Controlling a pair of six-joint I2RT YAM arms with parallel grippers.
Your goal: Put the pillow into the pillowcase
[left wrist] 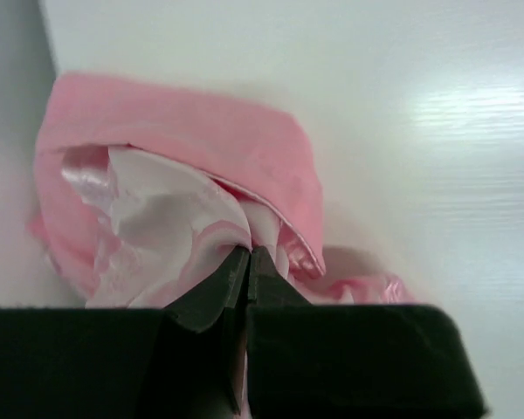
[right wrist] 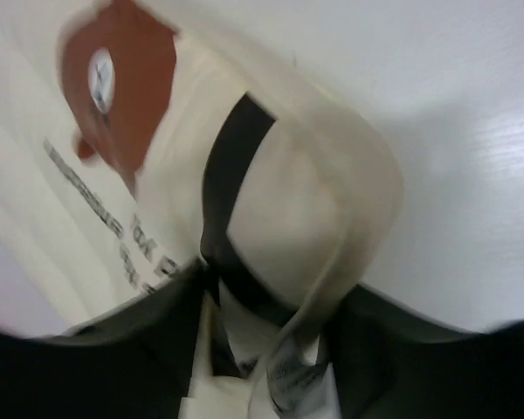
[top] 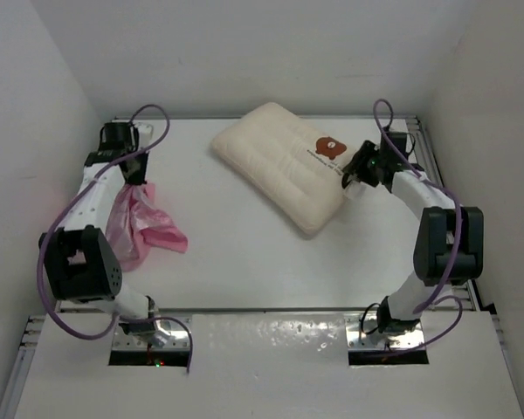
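The cream quilted pillow (top: 279,166) lies slantwise at the back of the table, its brown bear print (top: 330,146) near the right end. My right gripper (top: 353,177) is at that right corner. In the right wrist view the pillow's corner (right wrist: 288,192) bulges between the dark fingers (right wrist: 223,201), and the gripper (right wrist: 279,292) is half open around it, beside the bear print (right wrist: 122,78). The pink pillowcase (top: 144,225) hangs crumpled at the left, pinched at its top by my left gripper (top: 136,177). Close up, the left gripper (left wrist: 248,255) is shut on a fold of shiny pink fabric (left wrist: 183,175).
White walls close in the table (top: 244,262) on the left, back and right. The pillowcase's lower end trails onto the table near the left arm's elbow. The right arm's elbow (top: 447,244) stands at the right edge.
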